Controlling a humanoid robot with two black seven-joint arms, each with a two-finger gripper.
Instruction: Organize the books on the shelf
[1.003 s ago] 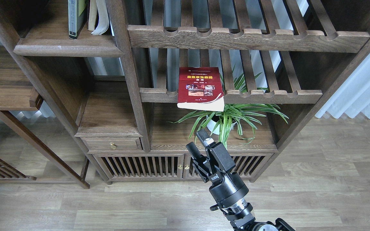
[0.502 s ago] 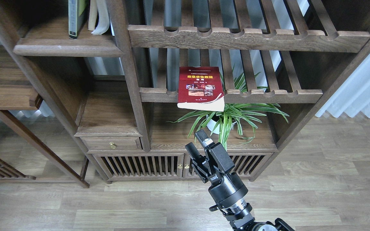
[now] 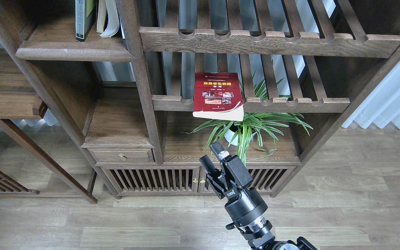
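Up at the left of the red book (image 3: 218,94), on the solid dark shelf (image 3: 71,52), a black-grey book (image 3: 83,19) with a yellow-green panel stands upright beside a pale book (image 3: 109,17), both cut off by the top edge. Red book itself lies flat on the lower slatted rack (image 3: 290,103), its near edge overhanging the scalloped rail above a potted plant (image 3: 247,126). Below the red book, well apart from it, the right end effector (image 3: 212,156) hangs released, fingers parted and holding nothing.

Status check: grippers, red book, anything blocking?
Right gripper open, empty, below the rack. Left not in view. Red book flat on slatted rack, overhanging its rail. Plant between gripper and book.
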